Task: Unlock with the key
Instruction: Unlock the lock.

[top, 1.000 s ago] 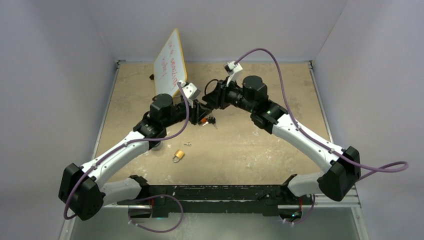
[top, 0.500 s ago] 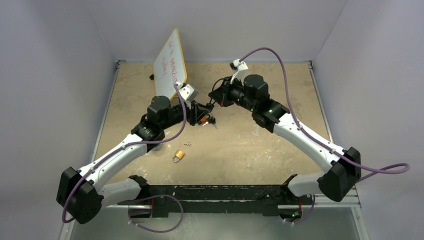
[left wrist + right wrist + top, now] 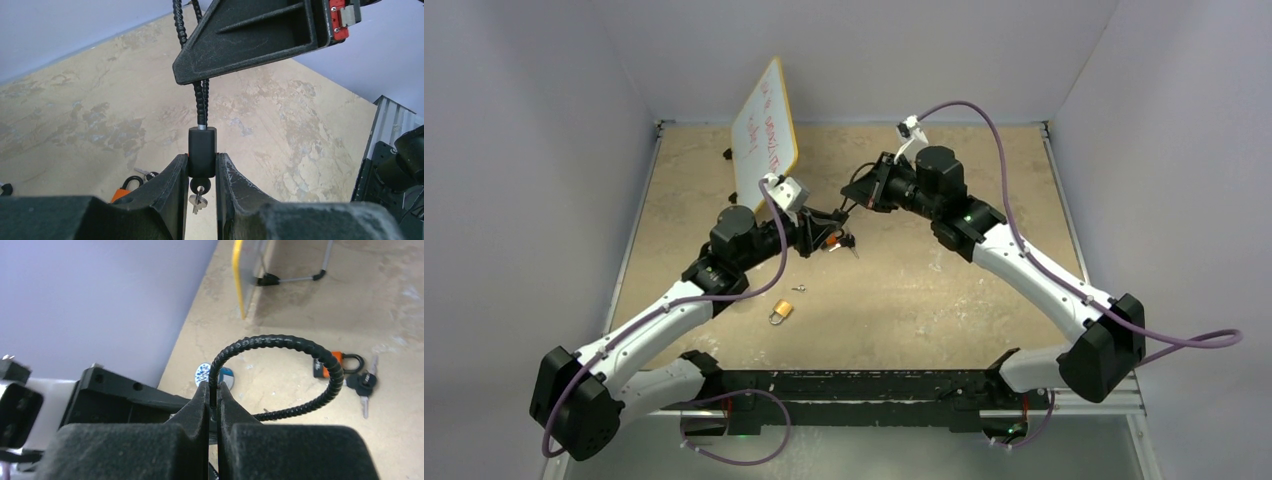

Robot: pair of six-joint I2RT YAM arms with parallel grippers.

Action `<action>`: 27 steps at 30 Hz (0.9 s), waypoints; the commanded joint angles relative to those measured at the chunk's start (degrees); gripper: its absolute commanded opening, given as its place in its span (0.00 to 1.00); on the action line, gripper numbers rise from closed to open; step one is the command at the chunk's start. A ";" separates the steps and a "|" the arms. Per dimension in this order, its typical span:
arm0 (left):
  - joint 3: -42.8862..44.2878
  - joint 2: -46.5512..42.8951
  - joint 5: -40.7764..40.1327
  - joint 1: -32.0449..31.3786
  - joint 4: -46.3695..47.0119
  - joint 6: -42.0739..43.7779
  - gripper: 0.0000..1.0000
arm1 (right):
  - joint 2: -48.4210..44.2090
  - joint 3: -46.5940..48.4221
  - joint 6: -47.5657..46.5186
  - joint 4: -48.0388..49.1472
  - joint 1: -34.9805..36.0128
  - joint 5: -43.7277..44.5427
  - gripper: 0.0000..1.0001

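Pale lilac walls (image 3: 524, 150) enclose the station on three sides. The bench (image 3: 944, 290) is a tan, mottled board with pale scuffs, metal rails along its edges. A yellow-edged whiteboard (image 3: 764, 125) leans on a wire stand at the back left; it carries red handwriting, not legible from here. Both arms meet over mid-bench. The left gripper (image 3: 202, 167) has its fingers clenched on a black lock body (image 3: 202, 147), held clear of the bench. The right gripper (image 3: 214, 395), just above and behind, has its fingers clamped fully together on the side of a ribbed black cable (image 3: 300, 347) loop, both strands of which run down to the top of the lock body. The key (image 3: 198, 201) sits in the underside of the lock body, between the left fingers, with a second key hanging against it. On the bench below lie an orange padlock (image 3: 330, 361) and, beside its shackle, a bunch of black-headed keys (image 3: 366, 382). Nearer the arm bases sit a brass padlock (image 3: 780, 312) and, just beyond it, a small loose key (image 3: 801, 288). A small blue-and-white item (image 3: 207, 374) lies under the left arm; I cannot tell what it is.
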 commanded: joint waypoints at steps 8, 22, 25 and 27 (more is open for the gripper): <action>-5.76 -6.41 2.40 0.09 2.54 -1.71 0.00 | -5.25 0.37 -2.57 -2.09 -0.70 19.88 0.00; -8.84 -10.66 -2.62 0.77 13.49 -11.05 0.00 | -6.93 -2.14 9.93 -5.85 -4.34 14.92 0.00; -7.68 -9.08 -1.87 0.77 18.76 -15.89 0.00 | -5.38 -7.64 12.55 8.75 -4.34 1.35 0.00; -6.42 -8.36 -3.64 0.78 18.28 -15.85 0.00 | -5.29 -8.76 11.94 12.24 -4.03 -0.42 0.00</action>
